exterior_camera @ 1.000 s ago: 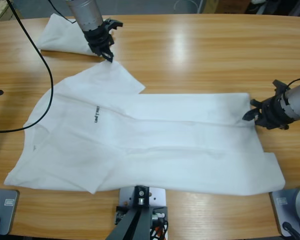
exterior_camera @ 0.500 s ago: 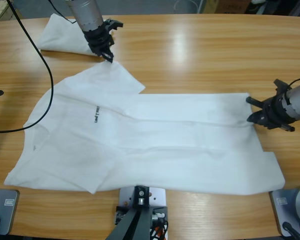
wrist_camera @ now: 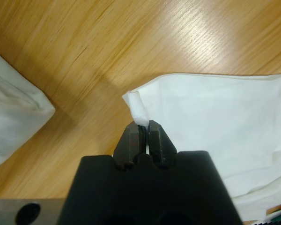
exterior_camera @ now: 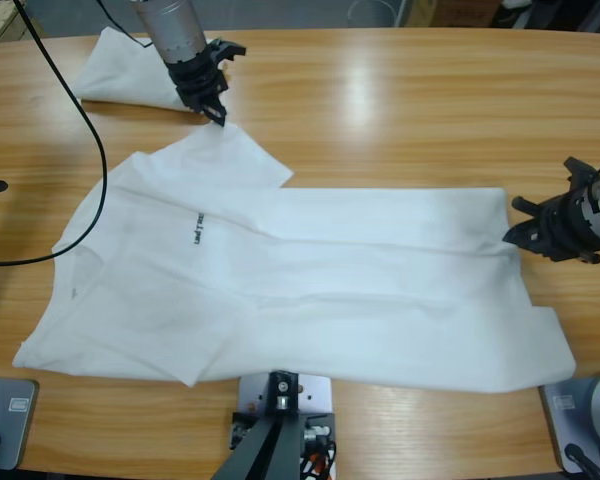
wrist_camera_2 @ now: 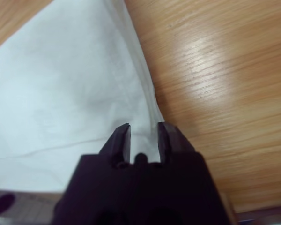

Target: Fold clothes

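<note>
White T-shirt [exterior_camera: 310, 290] sleeve pinched, left fingers [wrist_camera: 144, 133].

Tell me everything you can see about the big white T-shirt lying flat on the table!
The big white soft cotton T-shirt lies spread flat across the long wooden table, neck toward one end, hem toward the other. It has short sleeves, a tiny dark chest print and faint creases. The left end effector pinches one sleeve's corner between shut jaws. The right end effector sits at the hem edge, jaws open. It lies apart from the other folded white shirt.
</note>
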